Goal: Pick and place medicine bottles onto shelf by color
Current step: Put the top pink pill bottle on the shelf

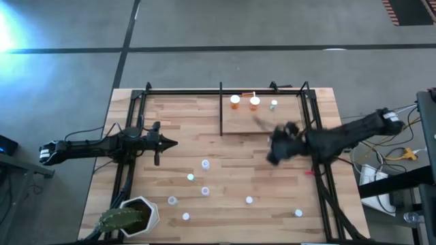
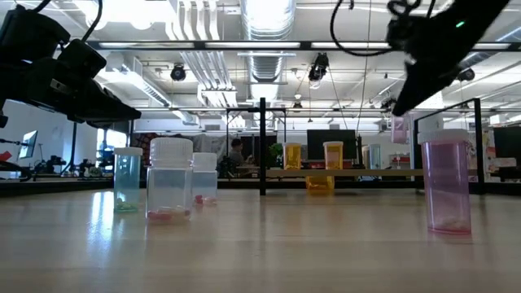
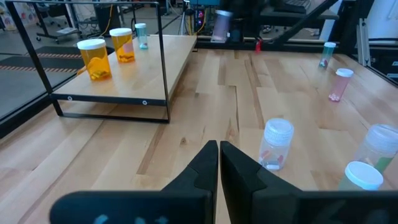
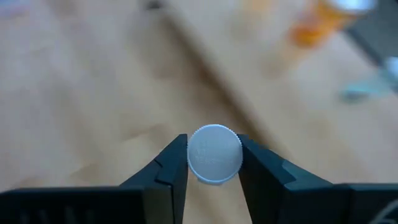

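Observation:
The shelf [image 1: 240, 121] is a light-wood panel in a black rod frame at the table's far side. Two orange bottles [image 1: 235, 101] [image 1: 254, 102] and a small greenish-topped one [image 1: 273, 105] stand on it. Several small bottles [image 1: 205, 163] stand scattered on the near half of the table. My right gripper [image 4: 213, 146], near the shelf's near right corner [image 1: 274, 155], is shut on a white-capped bottle [image 4: 214, 154]. My left gripper [image 3: 219, 149] is shut and holds nothing, hovering at the table's left side [image 1: 174, 143]. My right gripper pinches the bottle at its round white cap [image 4: 194, 155] between its two fingers [image 4: 171, 165], one on each side. The cap faces the camera and hides the bottle's body. The bottle is up off the blurred tabletop below it.
A white pot with a green cactus [image 1: 136, 214] stands at the near left corner. Black frame rods [image 1: 313, 116] run along the table's left, right and far sides. A pink bottle [image 2: 446, 185] and clear ones [image 2: 171, 179] stand close to the low camera.

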